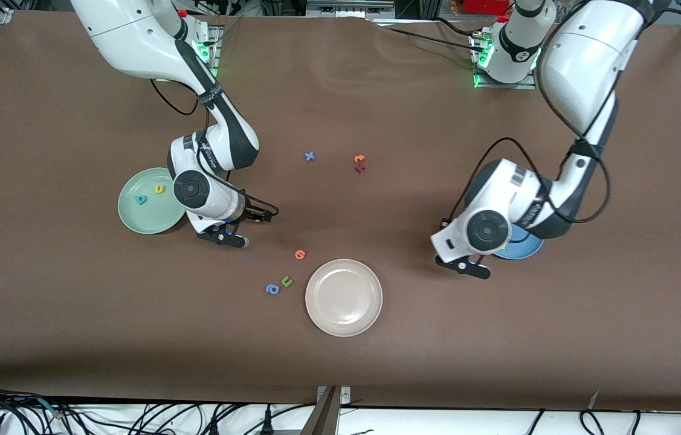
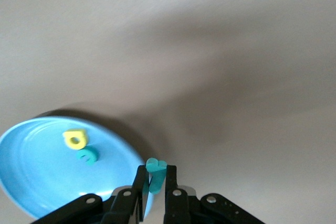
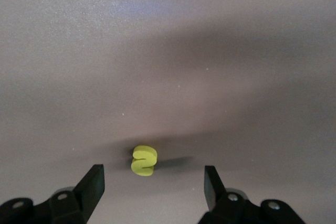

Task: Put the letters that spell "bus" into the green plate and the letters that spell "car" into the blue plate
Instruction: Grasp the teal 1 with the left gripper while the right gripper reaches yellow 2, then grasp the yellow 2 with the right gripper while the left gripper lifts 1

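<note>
My left gripper (image 2: 156,176) is shut on the teal "r" (image 2: 156,166), which stands upright between the fingers just off the rim of the blue plate (image 2: 31,182). In that plate lie the yellow "a" (image 2: 74,139) and the teal "c" (image 2: 87,156). In the front view the left arm hides most of the blue plate (image 1: 524,249), and the left gripper (image 1: 464,266) hangs beside it. My right gripper (image 3: 153,174) is open, low over the yellow "s" (image 3: 144,160) on the table. The right gripper (image 1: 223,237) is beside the green plate (image 1: 135,220), which holds the teal "b" (image 1: 141,200) and the yellow "u" (image 1: 160,189).
A beige plate (image 1: 344,297) sits mid-table, nearer the front camera. An orange letter (image 1: 300,254), a green "u" (image 1: 286,281) and a blue "a" (image 1: 272,289) lie between it and the right gripper. A blue "x" (image 1: 309,156) and two reddish letters (image 1: 359,163) lie toward the bases.
</note>
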Available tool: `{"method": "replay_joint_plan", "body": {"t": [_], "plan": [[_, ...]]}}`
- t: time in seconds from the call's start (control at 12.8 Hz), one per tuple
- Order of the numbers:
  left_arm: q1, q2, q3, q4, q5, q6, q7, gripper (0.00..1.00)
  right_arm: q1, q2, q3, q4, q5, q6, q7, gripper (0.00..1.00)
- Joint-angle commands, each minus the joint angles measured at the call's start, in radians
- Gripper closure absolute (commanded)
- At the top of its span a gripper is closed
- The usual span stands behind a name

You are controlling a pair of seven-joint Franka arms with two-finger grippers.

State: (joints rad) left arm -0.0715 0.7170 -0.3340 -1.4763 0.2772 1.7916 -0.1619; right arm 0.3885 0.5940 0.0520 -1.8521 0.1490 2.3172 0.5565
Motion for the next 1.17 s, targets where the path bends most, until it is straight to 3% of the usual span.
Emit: {"method": "replay_joint_plan", "body": {"t": [0.0,0.23,0.31,0.39,0.47,0.55,0.94,1.09], "plan": [[0.059,-0.039,-0.006,-0.093,0.037,-0.003,0.068,0.97,0.013,0.024,-0.004,0.01,0.021,0.034,0.01,0.19],[0.111,-0.054,-0.01,-0.142,0.043,-0.001,0.109,0.96,0.035,0.041,-0.006,0.01,0.021,0.06,0.042,0.19],[0.125,-0.053,-0.01,-0.147,0.043,-0.001,0.134,0.86,0.035,0.043,-0.006,0.01,0.02,0.062,0.045,0.2],[0.143,-0.051,-0.011,-0.147,0.043,-0.001,0.139,0.71,0.035,0.044,-0.006,0.01,0.02,0.06,0.045,0.25],[0.142,-0.051,-0.011,-0.144,0.042,-0.003,0.139,0.22,0.035,0.044,-0.006,0.01,0.02,0.06,0.045,0.32],[0.144,-0.053,-0.013,-0.141,0.036,-0.005,0.137,0.0,0.035,0.044,-0.006,0.01,0.02,0.06,0.042,0.41],[0.14,-0.106,-0.02,-0.127,0.027,-0.009,0.139,0.0,0.03,0.044,-0.007,0.01,0.018,0.053,0.033,0.89],[0.136,-0.16,-0.031,-0.125,0.025,-0.024,0.136,0.0,0.03,0.033,-0.009,0.01,0.018,0.045,0.037,0.98]]}}
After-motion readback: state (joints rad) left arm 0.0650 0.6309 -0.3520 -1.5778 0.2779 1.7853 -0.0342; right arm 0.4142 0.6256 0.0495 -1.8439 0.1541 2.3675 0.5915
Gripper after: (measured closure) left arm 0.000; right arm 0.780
